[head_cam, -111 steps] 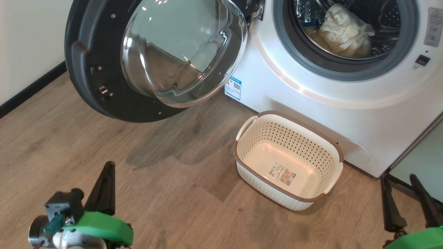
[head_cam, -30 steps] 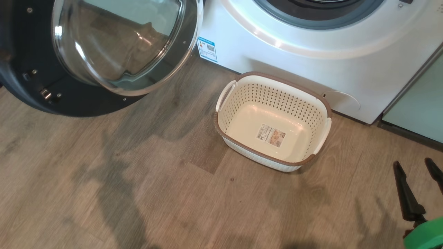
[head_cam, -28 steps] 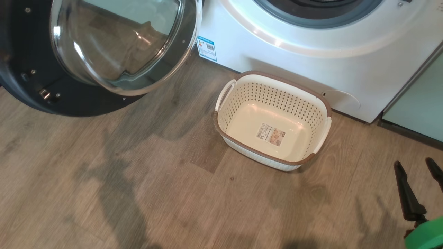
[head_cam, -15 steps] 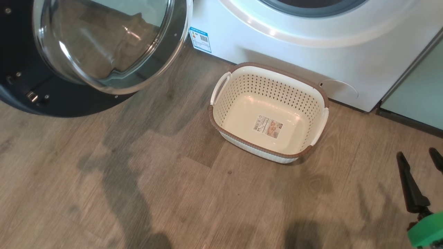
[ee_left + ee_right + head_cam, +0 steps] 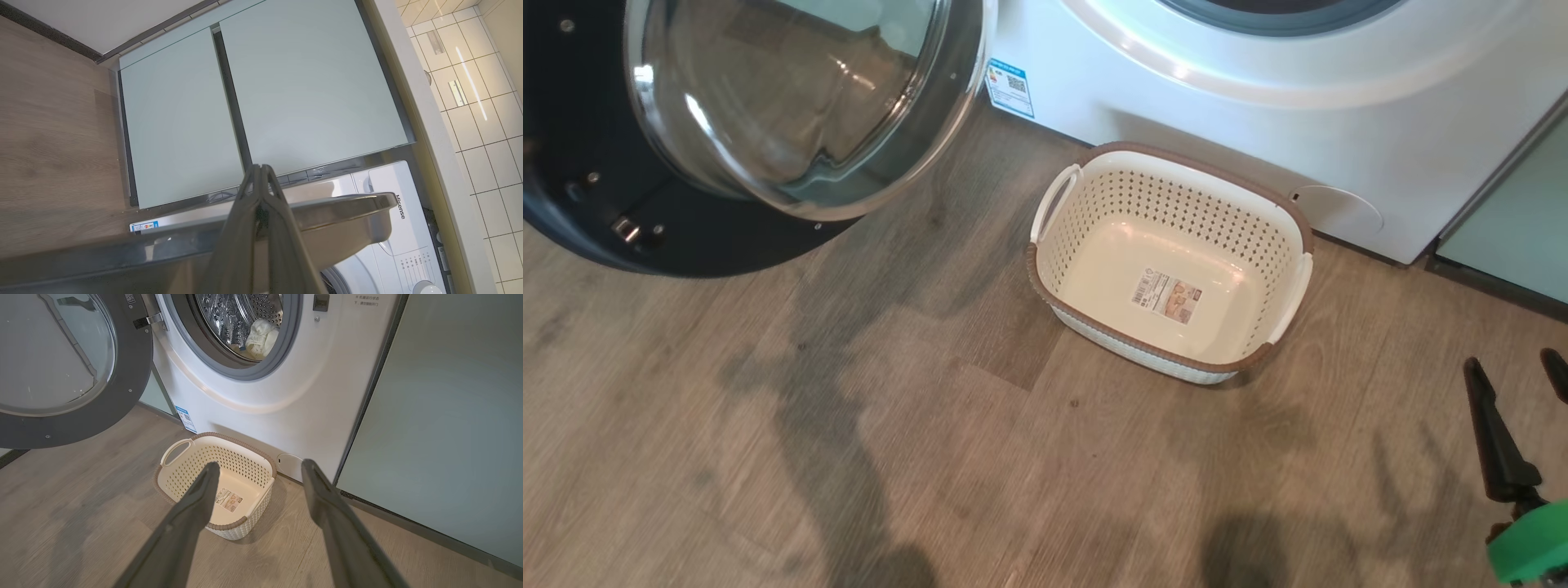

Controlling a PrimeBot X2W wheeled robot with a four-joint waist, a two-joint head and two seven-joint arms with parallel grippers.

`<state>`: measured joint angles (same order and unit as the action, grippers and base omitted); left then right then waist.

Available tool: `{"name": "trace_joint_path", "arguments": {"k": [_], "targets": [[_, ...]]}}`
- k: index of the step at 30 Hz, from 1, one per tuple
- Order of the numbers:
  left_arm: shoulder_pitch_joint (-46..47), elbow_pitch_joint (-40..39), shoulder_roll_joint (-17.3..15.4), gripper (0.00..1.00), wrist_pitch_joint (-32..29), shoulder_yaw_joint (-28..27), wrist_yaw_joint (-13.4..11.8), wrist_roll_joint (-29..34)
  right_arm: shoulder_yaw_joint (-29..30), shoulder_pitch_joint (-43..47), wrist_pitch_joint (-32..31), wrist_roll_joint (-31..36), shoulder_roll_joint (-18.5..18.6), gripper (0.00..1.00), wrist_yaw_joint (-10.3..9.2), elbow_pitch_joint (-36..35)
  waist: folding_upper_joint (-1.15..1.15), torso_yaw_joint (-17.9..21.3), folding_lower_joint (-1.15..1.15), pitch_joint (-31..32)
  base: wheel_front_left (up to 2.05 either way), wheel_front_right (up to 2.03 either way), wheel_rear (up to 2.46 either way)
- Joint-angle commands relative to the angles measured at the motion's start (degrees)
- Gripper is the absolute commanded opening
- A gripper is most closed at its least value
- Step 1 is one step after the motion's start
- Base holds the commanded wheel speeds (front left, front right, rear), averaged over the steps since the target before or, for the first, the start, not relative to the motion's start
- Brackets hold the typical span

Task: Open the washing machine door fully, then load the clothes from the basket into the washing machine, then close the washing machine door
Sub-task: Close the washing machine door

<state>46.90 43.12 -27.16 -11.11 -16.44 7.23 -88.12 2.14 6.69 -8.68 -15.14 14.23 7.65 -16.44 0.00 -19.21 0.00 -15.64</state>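
The washing machine door [image 5: 596, 220] hangs open at the upper left, its glass bowl [image 5: 792, 98] bulging toward me. The white washing machine [image 5: 1217, 106] stands behind the basket [image 5: 1045, 286], which sits on the floor with only a label in it. Pale clothes [image 5: 261, 339] lie inside the steel drum. My right gripper [image 5: 1515, 371] hovers open at the lower right, to the right of the basket, and its fingertips [image 5: 212, 467] frame the basket [image 5: 179, 477]. My left gripper [image 5: 261, 169] is shut and holds nothing, above the door's shiny edge [image 5: 347, 212].
Pale green cabinets [image 5: 286, 81] flank the machine, one just right of it [image 5: 1511, 229]. Wood floor [image 5: 849, 408] stretches wide in front of the basket and under the door. A dark skirting board [image 5: 49, 34] runs along the wall.
The head camera has dipped and shifted, so the drum has slid off its top edge. The basket, the door and my right gripper hold their places.
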Motion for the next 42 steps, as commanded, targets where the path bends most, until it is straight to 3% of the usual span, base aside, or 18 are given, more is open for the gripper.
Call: {"name": "trace_joint_path", "arguments": {"k": [1, 18, 42], "targets": [[0.03, -2.34, -2.29, 0.0, -1.26, -0.21, 0.25, -0.56, -0.79, -1.66, -0.45, -0.08, 1.56, 1.0, -0.16, -2.22, 0.0, -0.13, 0.0, 0.05, 0.0, 0.0, 0.0], [-2.8, -8.14, -0.88, 0.0, -6.16, 2.67, 0.25, -0.51, -1.53, -2.63, 0.23, -0.43, 0.87, 1.0, -0.16, -0.69, 0.0, -1.0, 0.0, 0.59, 0.0, 0.0, 0.0], [-10.13, -24.5, 2.19, 0.0, -14.82, 8.27, 0.25, -1.88, -2.07, -2.98, 1.96, -0.58, -1.35, 1.0, -0.16, 2.22, 0.0, -1.91, 0.0, 2.22, 0.0, 0.0, 0.0]]}}
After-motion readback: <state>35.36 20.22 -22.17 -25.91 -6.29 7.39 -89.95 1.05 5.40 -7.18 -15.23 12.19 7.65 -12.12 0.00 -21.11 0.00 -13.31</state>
